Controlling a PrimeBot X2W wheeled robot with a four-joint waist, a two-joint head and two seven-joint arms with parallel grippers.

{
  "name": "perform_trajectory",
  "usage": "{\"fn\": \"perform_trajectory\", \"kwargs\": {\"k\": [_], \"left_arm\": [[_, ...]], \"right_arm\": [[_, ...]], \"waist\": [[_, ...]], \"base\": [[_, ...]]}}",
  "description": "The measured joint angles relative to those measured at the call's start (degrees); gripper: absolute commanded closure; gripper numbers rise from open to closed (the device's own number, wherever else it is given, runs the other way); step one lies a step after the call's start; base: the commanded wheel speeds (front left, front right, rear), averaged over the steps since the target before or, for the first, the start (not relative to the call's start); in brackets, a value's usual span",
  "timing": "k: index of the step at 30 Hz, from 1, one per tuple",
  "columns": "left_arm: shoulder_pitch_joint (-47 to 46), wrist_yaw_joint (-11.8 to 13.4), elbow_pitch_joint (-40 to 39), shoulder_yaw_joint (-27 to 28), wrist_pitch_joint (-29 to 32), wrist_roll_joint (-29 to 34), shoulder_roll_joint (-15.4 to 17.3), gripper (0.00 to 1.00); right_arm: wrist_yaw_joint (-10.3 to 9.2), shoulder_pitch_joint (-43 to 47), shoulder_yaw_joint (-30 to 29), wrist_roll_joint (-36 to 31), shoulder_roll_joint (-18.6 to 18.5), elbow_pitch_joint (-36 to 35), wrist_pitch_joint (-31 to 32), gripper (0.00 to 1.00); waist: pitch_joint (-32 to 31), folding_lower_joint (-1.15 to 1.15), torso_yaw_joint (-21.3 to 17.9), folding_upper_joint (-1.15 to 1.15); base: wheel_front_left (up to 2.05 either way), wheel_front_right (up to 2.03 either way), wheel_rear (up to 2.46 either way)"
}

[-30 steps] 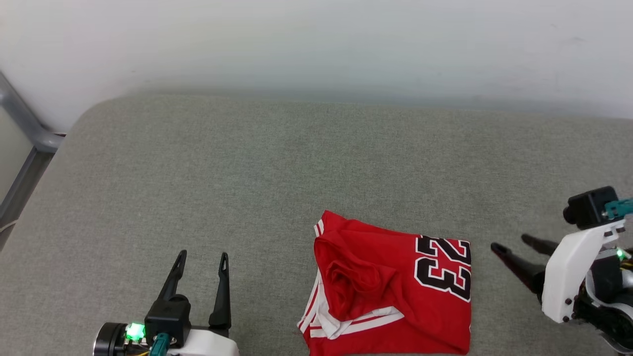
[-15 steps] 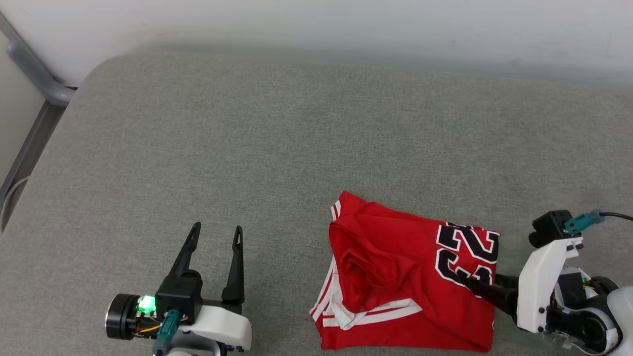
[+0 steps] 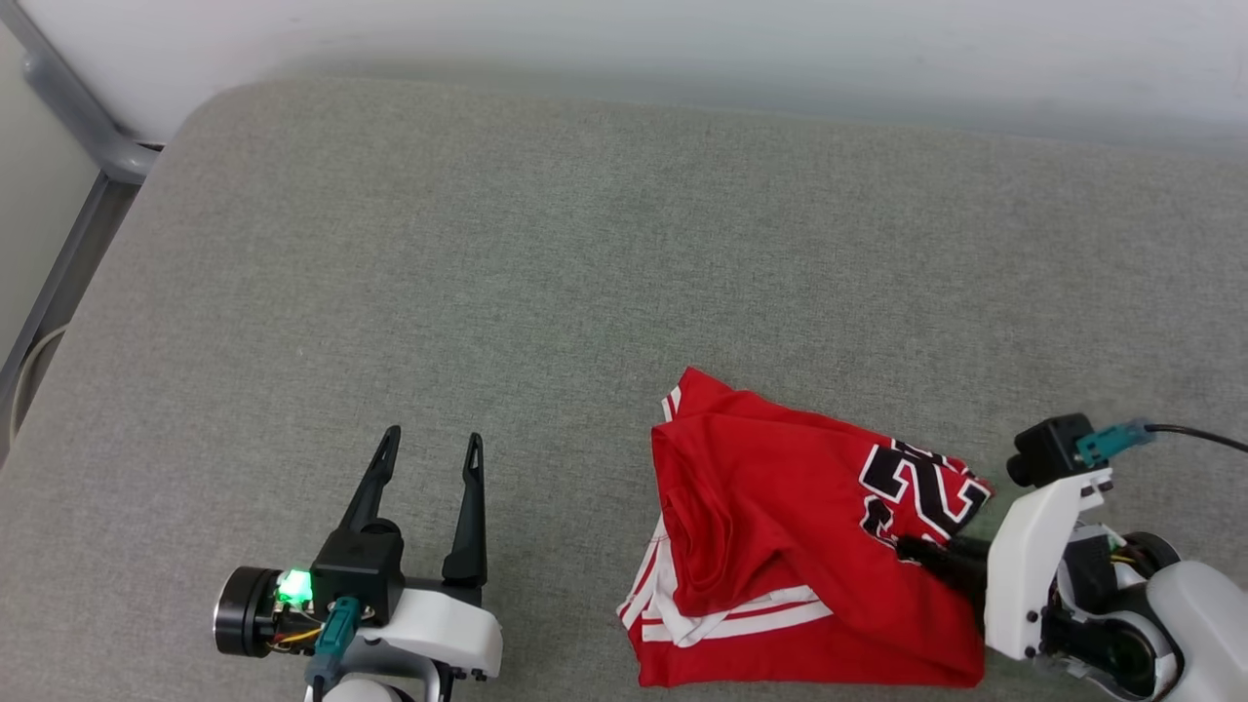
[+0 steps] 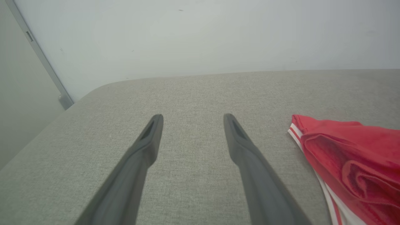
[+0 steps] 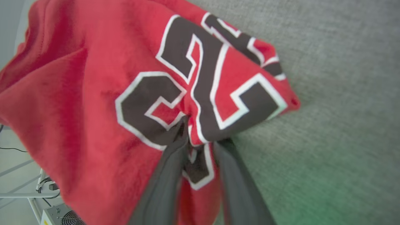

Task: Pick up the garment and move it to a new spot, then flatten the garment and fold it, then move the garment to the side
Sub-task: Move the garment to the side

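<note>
The garment (image 3: 780, 546) is a red jersey lying folded on the grey padded surface (image 3: 585, 244), with black white-edged numerals near its right edge and white striped trim at its lower left. My right gripper (image 3: 907, 548) reaches in from the right onto the numeral side. In the right wrist view its two dark fingers (image 5: 175, 147) pinch a fold of the garment (image 5: 93, 93) at the numerals, and my right gripper (image 5: 200, 134) has the cloth bunched at its tips. My left gripper (image 3: 434, 444) stands open left of the garment (image 4: 350, 156), apart from it; my left gripper (image 4: 192, 118) holds nothing.
A pale wall runs along the back of the padded surface. A grey metal frame (image 3: 68, 127) stands at the far left beyond the rounded corner. The right wrist view shows a white box with a fan grille (image 5: 59, 215) below the surface's edge.
The camera has tilted, shifting the whole picture. My right gripper moved left from beside the garment onto its numeral edge and closed on the cloth, which now puckers there. The left arm kept still.
</note>
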Motion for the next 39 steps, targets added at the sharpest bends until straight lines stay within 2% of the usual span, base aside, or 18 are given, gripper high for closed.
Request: {"fn": "perform_trajectory", "kwargs": {"k": [7, 16, 21, 22, 29, 39], "left_arm": [[0.6, 0.2, 0.3, 0.4, 0.0, 0.0, -0.1, 0.00], [2.1, 0.0, -0.1, 1.3, 0.0, 0.0, 0.1, 0.00], [2.3, 0.0, -0.8, 1.9, 0.0, 0.1, 0.3, 0.00], [2.3, 0.0, -1.4, 2.3, 0.0, 0.2, 0.4, 0.00], [2.3, 0.6, -3.8, 3.8, 0.0, 0.4, 1.0, 0.00], [0.3, 0.5, -6.7, 4.5, 0.0, 1.4, 3.1, 0.00]], "right_arm": [[-0.01, -2.1, 4.6, 0.1, -3.1, -1.8, -7.1, 1.00], [0.00, -6.6, 8.1, -5.2, -10.5, -5.2, -13.1, 1.00], [0.00, -8.9, 9.2, -7.8, -14.7, -6.3, -13.4, 1.00], [0.01, -10.3, 9.1, -8.2, -16.7, -7.1, -13.1, 1.00], [0.01, -14.0, 8.3, -8.1, -20.3, -7.2, -11.3, 1.00], [0.01, -19.1, 3.3, -9.7, -25.3, 0.0, -9.8, 1.00]], "waist": [[-1.2, 0.00, -1.7, 0.00], [-2.7, 0.00, -6.7, 0.00], [-2.8, 0.00, -10.4, 0.00], [-2.5, 0.00, -12.7, 0.00], [-0.2, 0.00, -18.0, 0.00], [6.6, 0.00, -20.3, 0.00]], "base": [[0.00, 0.00, 0.00], [0.00, 0.00, 0.00], [0.00, 0.00, 0.00], [0.00, 0.00, 0.00], [0.00, 0.00, 0.00], [0.00, 0.00, 0.00]]}}
